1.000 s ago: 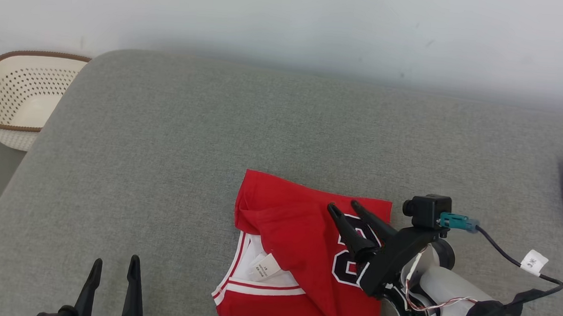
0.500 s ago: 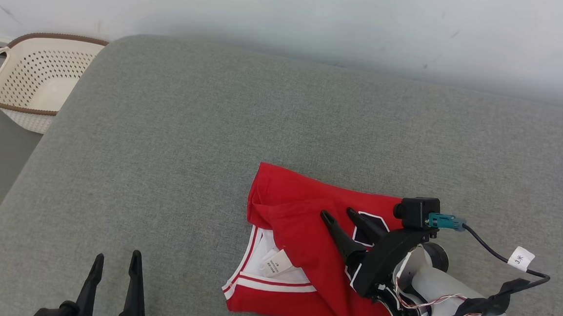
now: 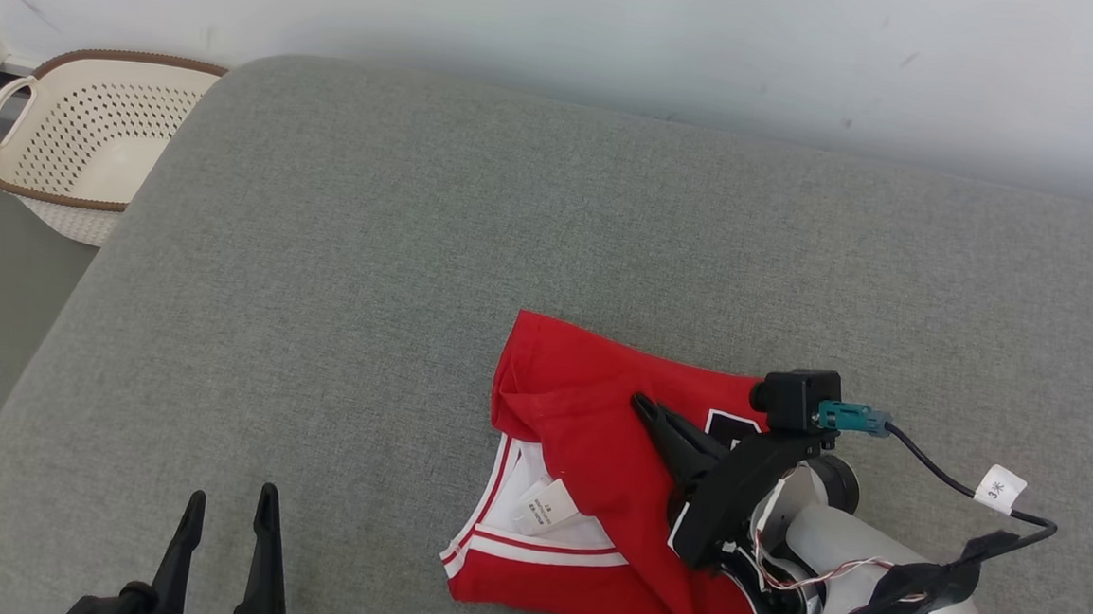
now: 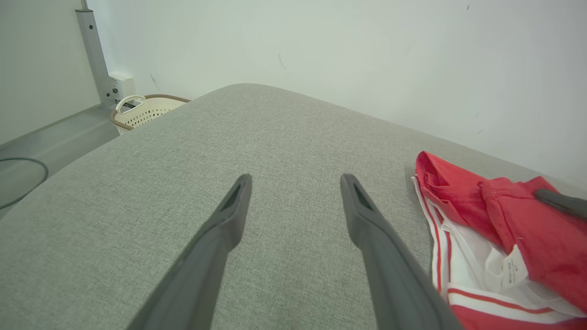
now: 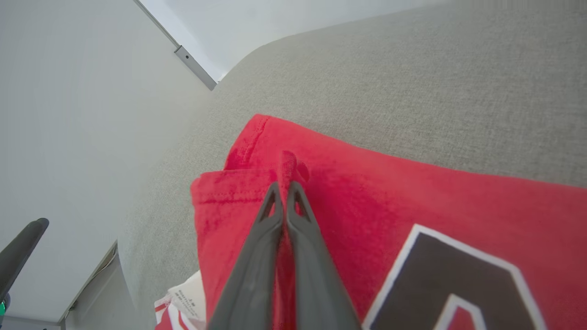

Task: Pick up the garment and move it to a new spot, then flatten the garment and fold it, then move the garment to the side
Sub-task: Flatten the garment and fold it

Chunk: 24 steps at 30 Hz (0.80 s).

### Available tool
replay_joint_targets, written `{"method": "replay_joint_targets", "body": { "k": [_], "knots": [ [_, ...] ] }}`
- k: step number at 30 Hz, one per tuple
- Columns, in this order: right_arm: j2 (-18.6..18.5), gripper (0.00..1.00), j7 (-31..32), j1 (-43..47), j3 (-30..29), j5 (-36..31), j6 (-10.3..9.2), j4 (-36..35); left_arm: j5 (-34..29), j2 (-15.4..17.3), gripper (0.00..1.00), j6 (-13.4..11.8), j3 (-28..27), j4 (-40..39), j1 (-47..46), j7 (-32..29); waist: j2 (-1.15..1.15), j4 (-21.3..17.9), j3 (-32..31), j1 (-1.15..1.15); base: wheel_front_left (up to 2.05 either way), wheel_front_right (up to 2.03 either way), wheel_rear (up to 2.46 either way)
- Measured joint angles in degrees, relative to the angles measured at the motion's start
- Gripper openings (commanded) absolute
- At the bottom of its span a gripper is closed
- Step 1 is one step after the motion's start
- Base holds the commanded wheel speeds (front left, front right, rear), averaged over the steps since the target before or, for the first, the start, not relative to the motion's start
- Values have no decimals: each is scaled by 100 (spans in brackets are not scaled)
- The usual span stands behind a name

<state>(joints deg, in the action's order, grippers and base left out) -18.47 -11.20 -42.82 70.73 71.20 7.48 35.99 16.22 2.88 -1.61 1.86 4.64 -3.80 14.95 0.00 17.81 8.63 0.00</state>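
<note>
Right gripper (image 3: 643, 406) has snapped shut since a second ago: you've pinched the red jersey (image 3: 587, 423), likely to straighten the fold.

Head view: the folded jersey lies near the front of the grey cushion (image 3: 369, 268), your right fingers clamped on a ridge of its top layer. The left gripper (image 3: 231, 497) waits with its fingers apart, and the perforated laundry basket (image 3: 68, 221) off the left corner shows nothing inside. Left wrist view: fingers wide over bare cushion, jersey to the right with its neck label (image 4: 513, 270) exposed. Right wrist view: both fingers together with a red fold between them. Next, I judge, slowly draw the top layer over the white part, then let go — a top-layer pinch could pull the fold open.
</note>
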Motion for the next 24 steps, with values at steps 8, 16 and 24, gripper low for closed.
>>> {"method": "replay_joint_targets", "body": {
  "k": [8, 16, 24],
  "knots": [
    [-25, 0, -201, -55, 162, -170, 0, -576, 15, 0, 100, 0, -13, 23, -1, 0, 0, -23, -47, 0, 0, 0, 0],
    [30, 0, -36, 181, 249, -226, 0, -1159, 16, 1, 100, 2, 16, 60, -3, 0, 0, 4, -118, 0, 0, 0, 0],
    [236, 0, 320, 494, 272, -357, 0, -1258, 70, 1, 100, 8, 68, 90, -58, 0, 0, 109, -123, 0, 0, 0, 0]
  ]
}}
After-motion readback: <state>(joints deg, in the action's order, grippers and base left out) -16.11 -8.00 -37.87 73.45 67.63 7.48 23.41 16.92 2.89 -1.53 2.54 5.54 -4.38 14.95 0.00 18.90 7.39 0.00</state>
